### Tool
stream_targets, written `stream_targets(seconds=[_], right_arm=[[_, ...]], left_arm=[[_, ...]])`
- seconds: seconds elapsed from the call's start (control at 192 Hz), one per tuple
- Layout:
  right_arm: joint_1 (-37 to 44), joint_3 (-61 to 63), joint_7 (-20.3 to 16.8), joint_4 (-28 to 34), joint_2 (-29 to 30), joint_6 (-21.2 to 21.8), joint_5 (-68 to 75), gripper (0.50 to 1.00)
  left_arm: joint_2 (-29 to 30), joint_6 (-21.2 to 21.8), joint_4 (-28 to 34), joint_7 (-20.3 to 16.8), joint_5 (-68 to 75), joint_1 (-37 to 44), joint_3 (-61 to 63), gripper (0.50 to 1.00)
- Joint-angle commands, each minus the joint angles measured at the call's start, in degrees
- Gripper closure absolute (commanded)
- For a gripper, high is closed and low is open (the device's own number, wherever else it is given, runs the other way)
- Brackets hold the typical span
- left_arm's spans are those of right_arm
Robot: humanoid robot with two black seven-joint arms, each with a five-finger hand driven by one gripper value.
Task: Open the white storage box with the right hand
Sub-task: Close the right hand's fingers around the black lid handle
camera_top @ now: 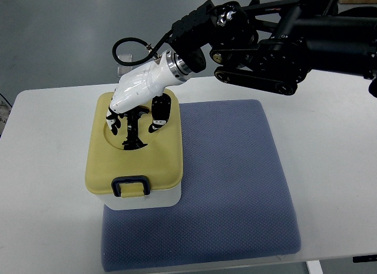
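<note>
- One latch (131, 185), black and looped, sits at the near edge of the lid (136, 162); it looks closed flat against the front, so I judge it may need releasing before the lid will lift freely
- Below it shows the white body of the storage box (147, 201), standing on the far left part of a blue-grey mat (235, 185), which lies on the white bench (330, 144)
- Covering the box is the pale yellow lid, level and seated all round, so the box is not yet open
- Further back, in the middle of the lid, is a round recess with a black handle (134, 129) in it
- Right robot hand (134, 106), white with dark fingers (158, 114), reaches down into that recess; the fingers are curled around or beside the handle, though whether they truly clamp it is hard to tell from above
- To do this step well, the fingers should hook fully under the handle before any pull, and the pull should go straight up, not sideways, or the light box could drag across the mat
- If the front latch holds, lifting could raise the whole box; a slow first lift would show this
- Farthest back, the black arm (283, 44) comes in from the right edge; the left hand is not seen
</note>
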Motion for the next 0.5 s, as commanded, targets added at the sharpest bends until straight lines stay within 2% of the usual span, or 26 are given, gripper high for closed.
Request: stream_targets(seconds=[0.0, 0.239, 0.322, 0.462, 0.494], right_arm=[[0.2, 0.1, 0.0, 0.0, -0.1, 0.0, 0.1, 0.852], [0.5, 0.4, 0.0, 0.0, 0.0, 0.0, 0.2, 0.863], [0.6, 0.6, 0.2, 0.0, 0.0, 0.0, 0.2, 0.889], [0.2, 0.7, 0.2, -0.1, 0.1, 0.0, 0.3, 0.995], [0.1, 0.7, 0.2, -0.1, 0.2, 0.0, 0.4, 1.0]], left_arm=[[0.0, 0.0, 0.0, 0.0, 0.0, 0.0, 0.0, 0.5], [0.0, 0.1, 0.0, 0.0, 0.0, 0.0, 0.0, 0.5], [0.0, 0.0, 0.0, 0.0, 0.0, 0.0, 0.0, 0.5], [0.0, 0.0, 0.0, 0.0, 0.0, 0.0, 0.0, 0.5], [0.0, 0.0, 0.0, -0.1, 0.0, 0.0, 0.0, 0.5]])
